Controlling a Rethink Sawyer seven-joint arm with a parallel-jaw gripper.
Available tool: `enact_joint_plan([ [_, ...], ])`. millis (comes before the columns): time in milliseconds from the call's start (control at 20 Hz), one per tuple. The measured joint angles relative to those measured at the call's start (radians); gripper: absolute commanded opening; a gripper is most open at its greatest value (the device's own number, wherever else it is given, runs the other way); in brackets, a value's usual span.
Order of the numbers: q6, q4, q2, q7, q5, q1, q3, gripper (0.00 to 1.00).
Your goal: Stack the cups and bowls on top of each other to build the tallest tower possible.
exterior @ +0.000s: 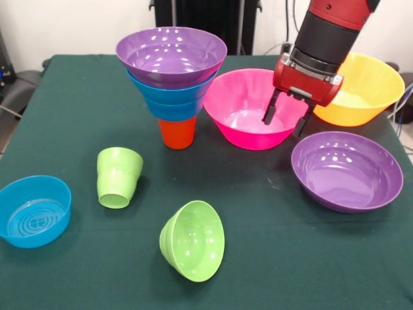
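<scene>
The tower stands at the back left: an orange cup (177, 134) at the base, blue bowls (173, 98) nested on it and a purple bowl (171, 55) on top. A large pink bowl (237, 97) sits on the table right of the tower. My gripper (284, 124) is open and straddles the pink bowl's right rim, one finger inside the bowl and one outside. A yellow-orange bowl (371, 87) sits behind the gripper. A second purple bowl (347, 169) sits at the right. A lime green cup (118, 175) lies on its side at the left.
A small lime green bowl (192, 240) lies on its side near the front middle. A lone blue bowl (33, 210) sits upright at the front left edge. The green table cloth (258, 213) covers the whole table.
</scene>
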Motion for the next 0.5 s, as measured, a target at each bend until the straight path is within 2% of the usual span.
enact_joint_plan([
  [50,0.004,0.0,0.0,0.0,0.002,0.0,0.0,1.0],
  [100,0.017,0.0,0.0,0.0,0.01,0.001,0.0,0.0],
  [500,0.025,0.001,0.0,0.0,0.027,0.002,0.0,0.0],
])
